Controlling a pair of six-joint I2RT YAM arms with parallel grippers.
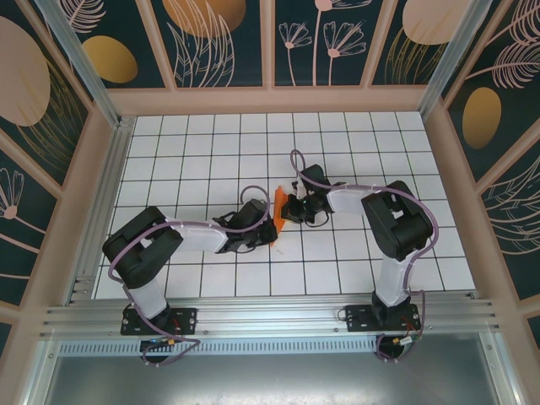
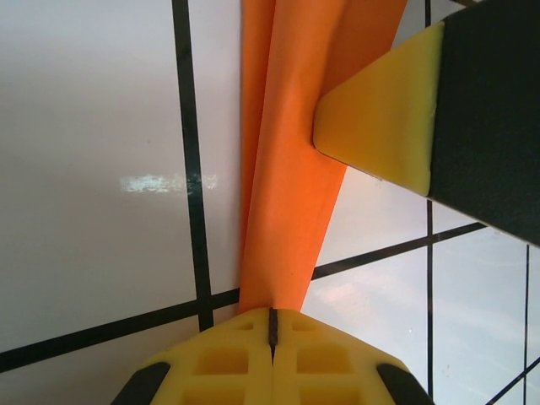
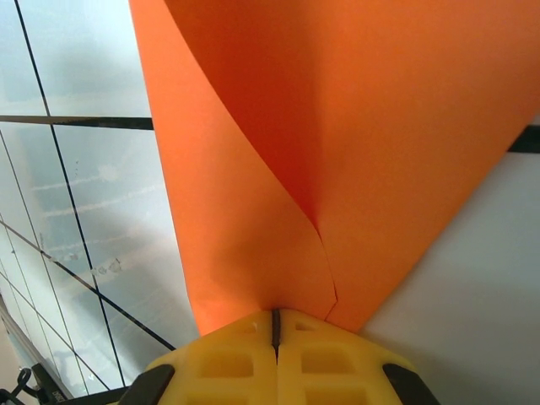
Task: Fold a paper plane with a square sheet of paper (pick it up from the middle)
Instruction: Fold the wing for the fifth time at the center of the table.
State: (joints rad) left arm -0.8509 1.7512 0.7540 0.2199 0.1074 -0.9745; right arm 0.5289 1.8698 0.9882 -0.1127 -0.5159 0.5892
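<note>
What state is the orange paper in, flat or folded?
Folded: the paper shows a crease and overlapping layers, pinched by the left gripper and right gripper.

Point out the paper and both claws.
paper (image 2: 287, 211), left wrist view, middle of folded strip
left claw (image 2: 272, 319), left wrist view, between shut tips
right claw (image 3: 275, 316), right wrist view, between shut tips

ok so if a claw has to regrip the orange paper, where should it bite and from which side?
Likely the creased fold, where layers stack, approaching edge-on along the crease. The orange paper is pinched between the left claw and right claw, both shut on it; its open flaps curl loosely, so the fold looks stiffest.
</note>
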